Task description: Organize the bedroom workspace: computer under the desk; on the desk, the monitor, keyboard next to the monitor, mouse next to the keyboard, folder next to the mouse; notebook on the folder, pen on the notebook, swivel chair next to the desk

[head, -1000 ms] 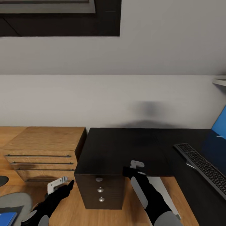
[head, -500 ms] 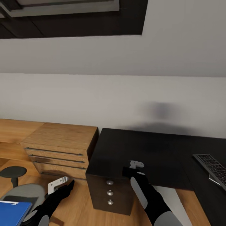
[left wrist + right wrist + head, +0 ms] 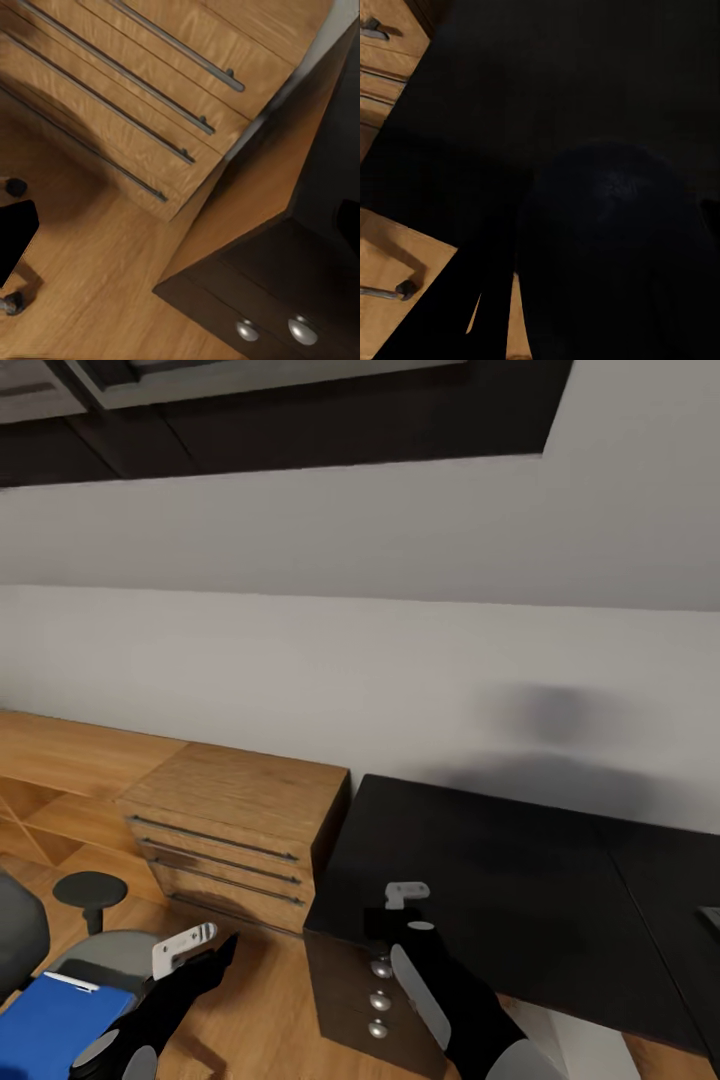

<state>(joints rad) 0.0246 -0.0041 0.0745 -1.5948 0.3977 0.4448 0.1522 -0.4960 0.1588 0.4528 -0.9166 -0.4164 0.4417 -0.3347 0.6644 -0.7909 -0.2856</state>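
Note:
The swivel chair (image 3: 95, 952) stands at the lower left of the head view, with its grey seat, grey back and a round black armrest. On its seat lies the blue folder (image 3: 48, 1022), which has a thin white strip at its top edge. The desk (image 3: 500, 870), black-topped with round silver drawer knobs (image 3: 378, 1000), fills the right. A grey sliver at the right edge looks like the keyboard's corner (image 3: 713, 916). My left gripper (image 3: 200, 948) hangs over the floor beside the chair, with its fingers apart. My right gripper (image 3: 398, 905) hovers at the desk's front corner; its jaw state is unclear.
A light-wood dresser (image 3: 240, 810) with long bar handles (image 3: 150, 97) stands against the white wall, just left of the desk. Wood floor (image 3: 97, 285) lies in front of it. A low wooden surface (image 3: 60, 755) runs along the wall at the far left. A dark skylight recess is overhead.
The head view has swung left: the keyboard slid off to the right edge, and the chair and blue folder came further in at the lower left. The left arm holds the same pose; the right has moved a little to the left.

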